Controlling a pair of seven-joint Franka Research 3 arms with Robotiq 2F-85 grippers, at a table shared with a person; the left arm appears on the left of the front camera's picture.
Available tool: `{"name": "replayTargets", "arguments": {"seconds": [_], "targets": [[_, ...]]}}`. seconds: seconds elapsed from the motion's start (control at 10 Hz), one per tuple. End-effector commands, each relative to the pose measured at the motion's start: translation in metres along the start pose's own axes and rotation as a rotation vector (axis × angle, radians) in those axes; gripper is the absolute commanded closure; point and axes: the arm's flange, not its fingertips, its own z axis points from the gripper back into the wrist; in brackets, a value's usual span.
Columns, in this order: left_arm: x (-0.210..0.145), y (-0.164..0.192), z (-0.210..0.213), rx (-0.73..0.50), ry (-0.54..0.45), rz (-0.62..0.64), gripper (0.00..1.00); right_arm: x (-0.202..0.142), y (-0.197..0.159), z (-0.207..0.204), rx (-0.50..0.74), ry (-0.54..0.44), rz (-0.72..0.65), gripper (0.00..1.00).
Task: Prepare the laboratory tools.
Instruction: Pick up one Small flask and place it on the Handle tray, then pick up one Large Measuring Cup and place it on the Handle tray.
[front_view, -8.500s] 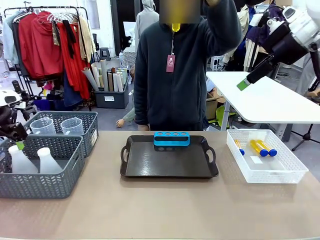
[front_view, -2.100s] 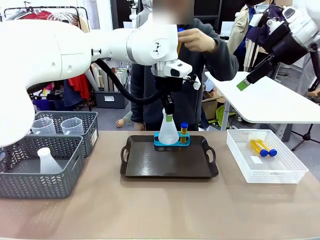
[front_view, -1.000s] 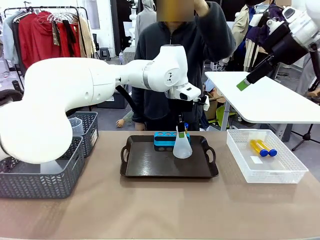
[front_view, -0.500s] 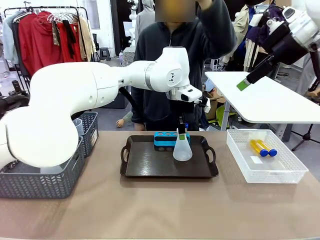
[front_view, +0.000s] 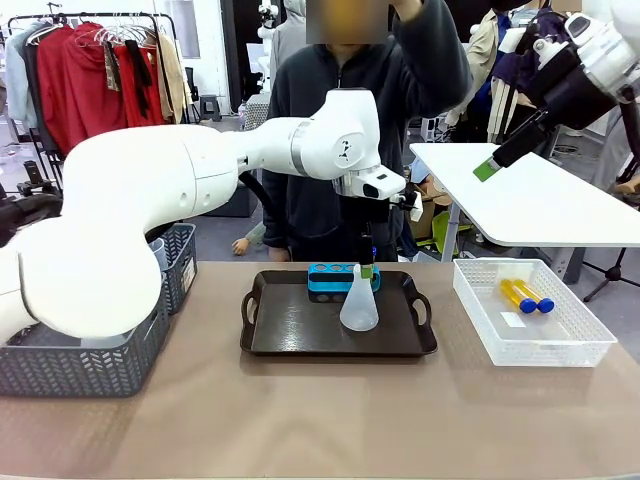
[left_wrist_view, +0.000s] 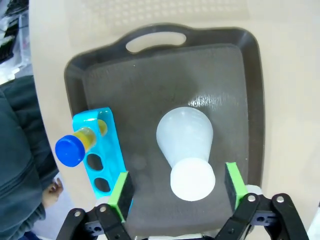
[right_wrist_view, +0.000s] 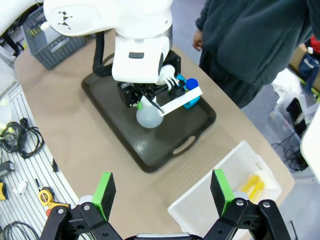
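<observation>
On the dark tray (front_view: 290, 325), right of its middle, the translucent conical flask (front_view: 359, 305) stands upright on its wide base. Half a second ago the left fingers (left_wrist_view: 121, 191) were clamped on its neck; now they are spread wide, one green pad on each side of the neck's mouth and clear of it, so the flask rests free. It also sits a little lower and nearer the tray's middle than a second ago.

Just behind it, at the tray's far edge, is the blue four-hole rack (left_wrist_view: 114, 150), with one blue-capped yellow tube (left_wrist_view: 70, 150) in an end hole and the other holes open. Some eight seconds back the rack held nothing and the flask lay in the grey basket (front_view: 90, 375) at the table's (front_view: 320, 420) left end.

To the right of the tray, the white mesh bin (front_view: 590, 345) holds two more tubes (front_view: 525, 295), one fewer than then. The right fingers (right_wrist_view: 105, 191) hang high above the table's right side, wide apart and holding nothing, unchanged throughout.
</observation>
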Motion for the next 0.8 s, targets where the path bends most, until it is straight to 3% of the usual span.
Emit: {"name": "replayTargets", "arguments": {"seconds": [0.0,0.4,0.7], "targets": [[0.006,-0.001,0.023,0.023,-0.004,-0.008,0.00,0.000,0.000,0.001,0.002,-0.006,0.001,0.00],[-0.021,-0.043,0.088,0.172,0.035,0.100,0.00,0.000,0.000,0.001,0.002,-0.006,0.001,0.00],[-0.061,-0.087,0.135,0.259,0.090,0.269,0.00,0.000,0.000,0.001,0.002,-0.006,0.001,0.00]]}}
